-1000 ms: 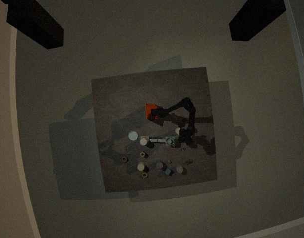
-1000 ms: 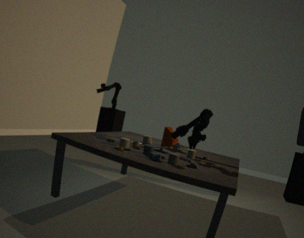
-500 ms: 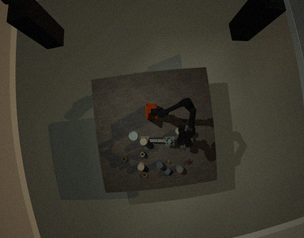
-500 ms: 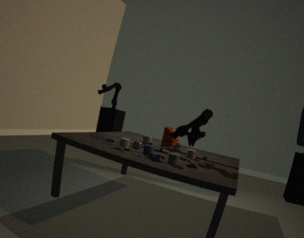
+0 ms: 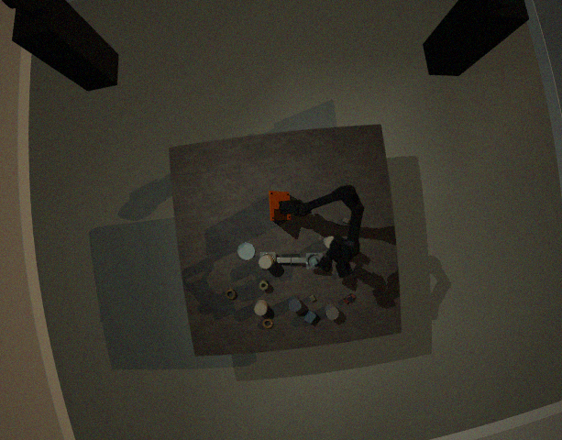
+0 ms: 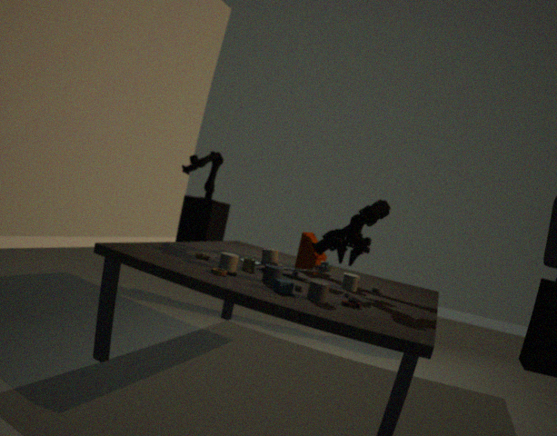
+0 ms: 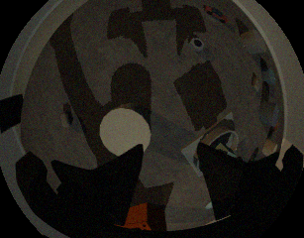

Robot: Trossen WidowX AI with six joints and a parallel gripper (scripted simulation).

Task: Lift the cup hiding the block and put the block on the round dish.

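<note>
One pale cup [image 5: 329, 242] [image 6: 351, 282] [image 7: 126, 131] stands on the table beside the balance's right end. The other cup [image 5: 267, 261] [image 6: 270, 256] stands on the left end of the balance [image 5: 283, 260]. The balance's right end has no cup and shows a round holder [image 5: 314, 260] [image 7: 234, 135] with something bluish in it; I cannot clearly make out the block. The round dish [image 5: 246, 250] lies left of the balance and carries no cup. My gripper [image 5: 334, 271] [image 6: 345, 262] [image 7: 170, 148] is open and empty, above the table between the freed cup and the balance's right end.
An orange mount [image 5: 274, 203] [image 6: 306, 251] stands behind the balance. In front stand a pale cylinder [image 5: 260, 307], a blue-grey cylinder [image 5: 295, 304], a grey cylinder [image 5: 332, 313] and a blue block [image 5: 310, 317]. Several small rings and a small red object [image 5: 349, 298] lie near them.
</note>
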